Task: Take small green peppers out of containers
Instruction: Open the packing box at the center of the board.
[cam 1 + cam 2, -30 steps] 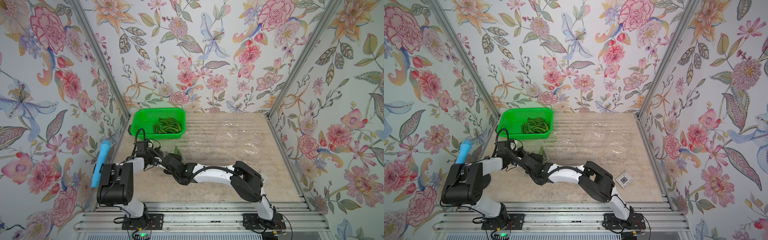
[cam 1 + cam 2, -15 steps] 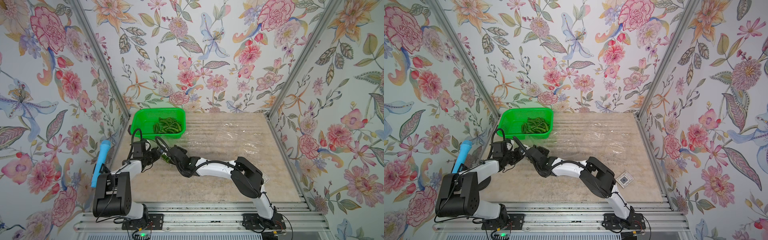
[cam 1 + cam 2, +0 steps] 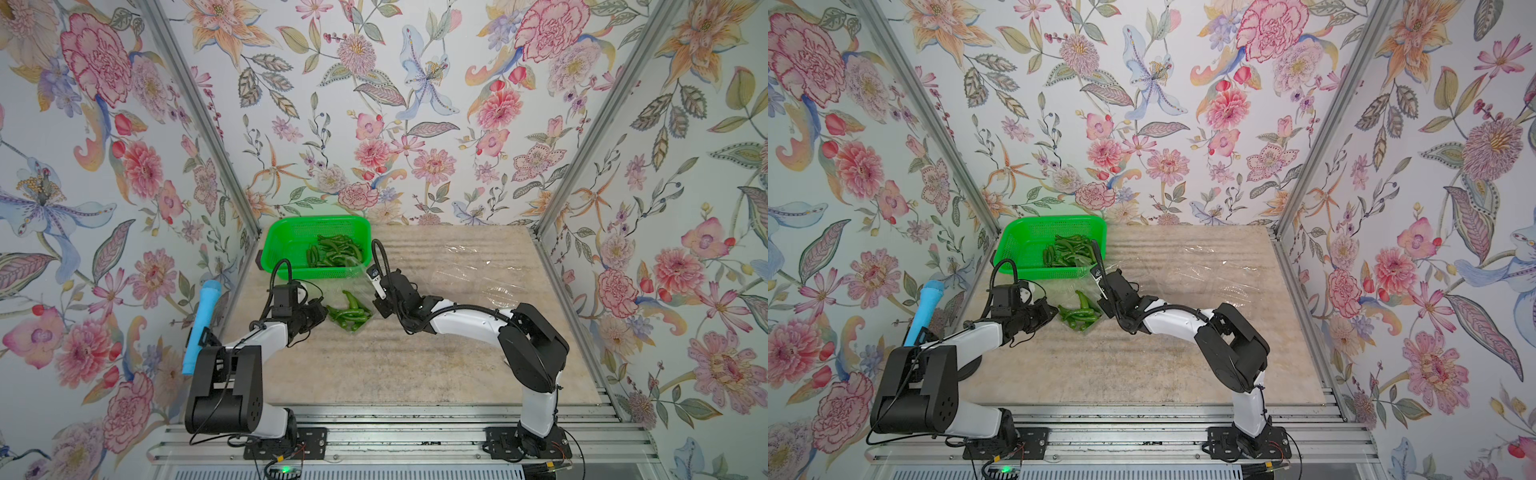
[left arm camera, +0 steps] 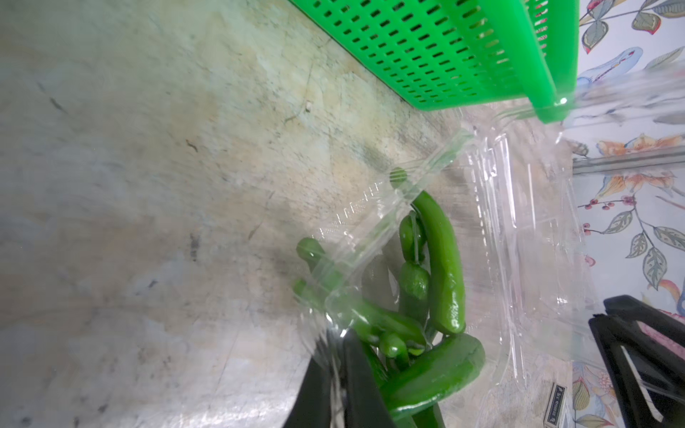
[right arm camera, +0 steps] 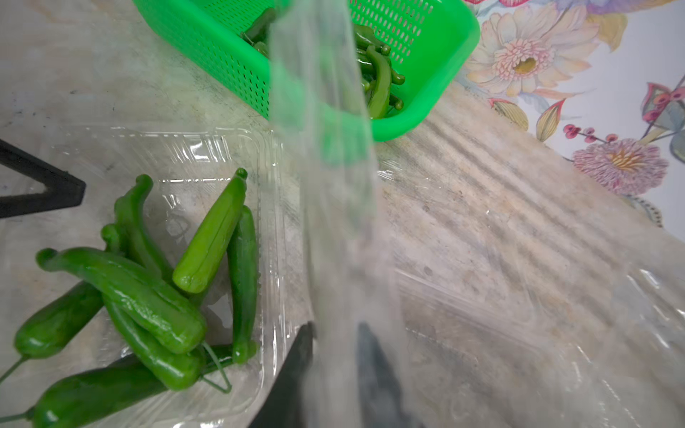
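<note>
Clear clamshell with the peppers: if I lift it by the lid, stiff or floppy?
Probably floppy: the raised lid looks film-thin and see-through. Likely light, so the loose peppers may sag or tip the tray. Its glossy plastic could slip.

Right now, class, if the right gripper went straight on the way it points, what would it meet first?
The right gripper pinches the pack's lid and points at the basket. Probably it would meet the basket's near wall first, though depth is unclear.
</note>
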`<action>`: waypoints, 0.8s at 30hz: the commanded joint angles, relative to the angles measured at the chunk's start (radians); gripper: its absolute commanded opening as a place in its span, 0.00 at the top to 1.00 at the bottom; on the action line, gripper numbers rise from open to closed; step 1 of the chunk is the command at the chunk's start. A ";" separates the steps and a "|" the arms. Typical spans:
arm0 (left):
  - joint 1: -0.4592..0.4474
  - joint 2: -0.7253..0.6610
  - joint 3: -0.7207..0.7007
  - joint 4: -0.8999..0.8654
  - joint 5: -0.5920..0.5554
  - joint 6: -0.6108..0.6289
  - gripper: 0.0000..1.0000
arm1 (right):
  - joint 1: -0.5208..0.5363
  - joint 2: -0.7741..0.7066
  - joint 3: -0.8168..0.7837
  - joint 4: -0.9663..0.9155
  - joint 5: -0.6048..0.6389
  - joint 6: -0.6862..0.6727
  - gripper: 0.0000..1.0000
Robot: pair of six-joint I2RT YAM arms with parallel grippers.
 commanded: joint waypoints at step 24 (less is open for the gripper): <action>-0.028 -0.042 0.024 0.004 -0.048 -0.013 0.70 | -0.193 -0.362 -0.190 -0.093 -0.371 0.075 0.27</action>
